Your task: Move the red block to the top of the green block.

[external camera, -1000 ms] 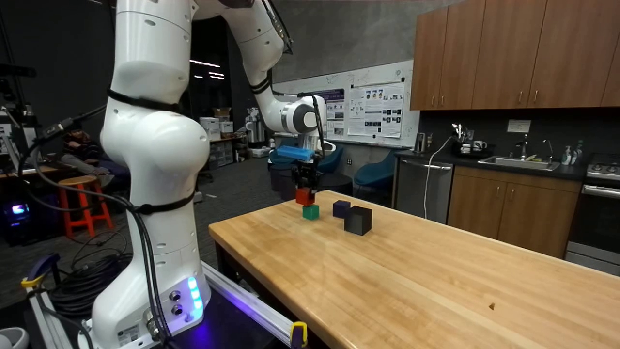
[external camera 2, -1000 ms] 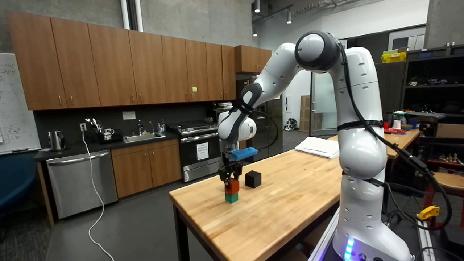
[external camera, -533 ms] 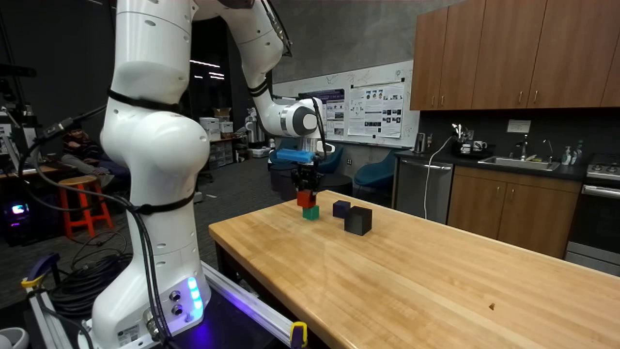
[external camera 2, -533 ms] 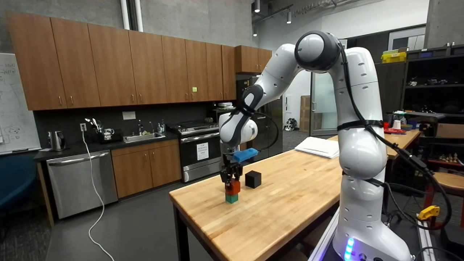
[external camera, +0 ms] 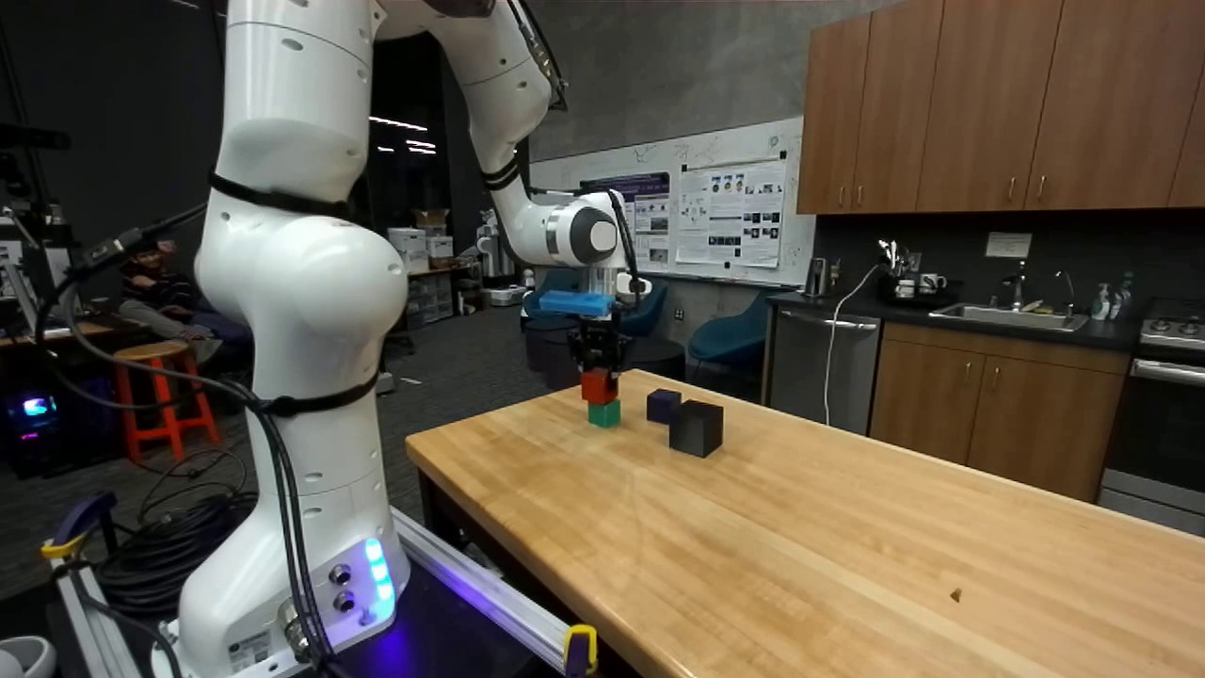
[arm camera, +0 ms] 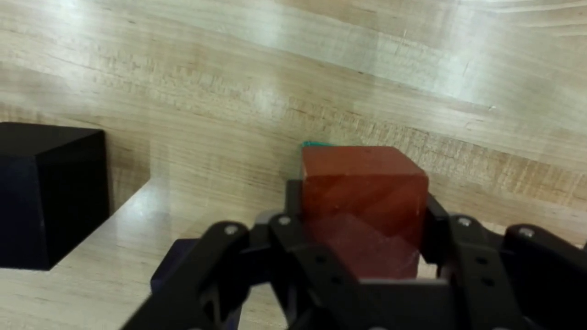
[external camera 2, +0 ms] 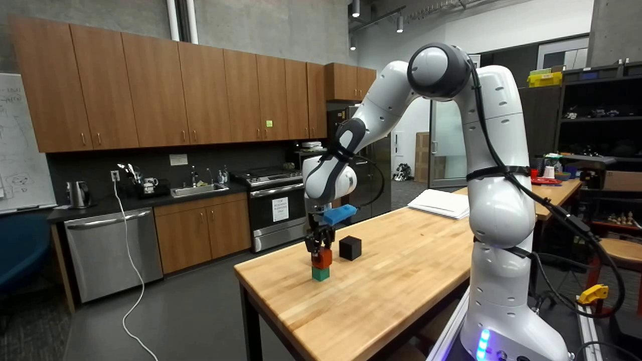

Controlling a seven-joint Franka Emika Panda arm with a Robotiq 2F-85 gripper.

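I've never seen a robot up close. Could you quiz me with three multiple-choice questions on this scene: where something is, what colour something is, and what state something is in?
1. Where is the red block compared with the green block?
A. Beside it
B. Above it
C. Below it

2. What colour is the largest cube?
A. White
B. Yellow
C. Black

3. What state is the gripper in?
A. Closed on the red block
B. Wide open, holding nothing
C. Closed on the green block

Right letters:
1: B, since both exterior views show red over green.
2: C, since its faces look black in both exterior views.
3: A, since in the wrist view its fingers stand against opposite sides of the red block.
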